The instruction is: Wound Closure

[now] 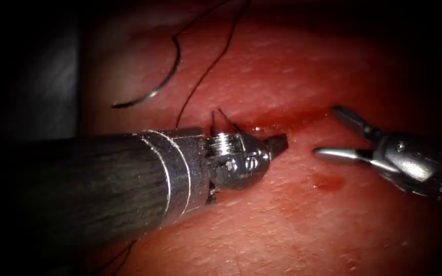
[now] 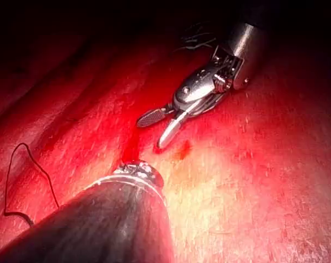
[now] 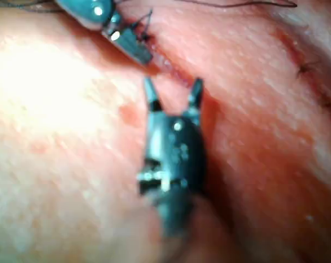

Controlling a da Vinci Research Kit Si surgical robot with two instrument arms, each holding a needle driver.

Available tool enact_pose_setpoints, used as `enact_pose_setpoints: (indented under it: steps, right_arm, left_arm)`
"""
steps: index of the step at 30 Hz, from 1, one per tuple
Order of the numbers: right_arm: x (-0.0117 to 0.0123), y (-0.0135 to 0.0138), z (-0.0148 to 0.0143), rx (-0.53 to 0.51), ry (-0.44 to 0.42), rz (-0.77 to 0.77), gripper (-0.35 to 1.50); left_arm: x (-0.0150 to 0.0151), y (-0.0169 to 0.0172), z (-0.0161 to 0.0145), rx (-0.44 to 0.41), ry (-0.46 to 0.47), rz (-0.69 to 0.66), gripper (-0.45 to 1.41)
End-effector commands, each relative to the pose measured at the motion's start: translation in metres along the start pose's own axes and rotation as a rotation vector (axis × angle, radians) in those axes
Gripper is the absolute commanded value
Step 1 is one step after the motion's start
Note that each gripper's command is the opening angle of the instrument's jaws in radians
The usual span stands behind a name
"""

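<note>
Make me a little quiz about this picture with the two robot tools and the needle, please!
1. True or false: the right tool holds the needle.
2. Where does the needle lie? A) in the left tool; B) free on the tissue, away from both tools; C) stuck through the cut.
3. Fill in: the right tool's jaws stand ____.

Key
1. False: its jaws hold nothing.
2. B: it rests on the tissue with the thread trailing from it.
3. Open: the left tool's jaws are shut beside the cut, with nothing seen in them.
</note>
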Motion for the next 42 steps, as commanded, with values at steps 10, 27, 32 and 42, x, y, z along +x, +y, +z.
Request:
enact_pose_setpoints:
  steps: [10,27,32,42]
  right_arm:
    - [-0.0013,-0.0012,0.0018,0.056,0.009,-0.07,1.01]
    - [0.0003,-0.0047,0.0101,0.143,-0.006,-0.193,1.15]
    - [0.0005,-0.005,0.0123,0.134,-0.026,-0.181,1.21]
    - [0.0003,-0.0052,0.0141,0.122,-0.033,-0.177,1.21]
  left_arm:
    - [-0.0001,-0.0017,-0.0012,-0.015,0.058,-0.021,-0.45]
    - [-0.0034,-0.0052,-0.003,-0.05,0.094,-0.039,-0.45]
    - [-0.0036,-0.0054,-0.0032,-0.053,0.096,-0.039,-0.45]
    - [-0.0038,-0.0058,-0.0028,-0.059,0.101,-0.051,-0.45]
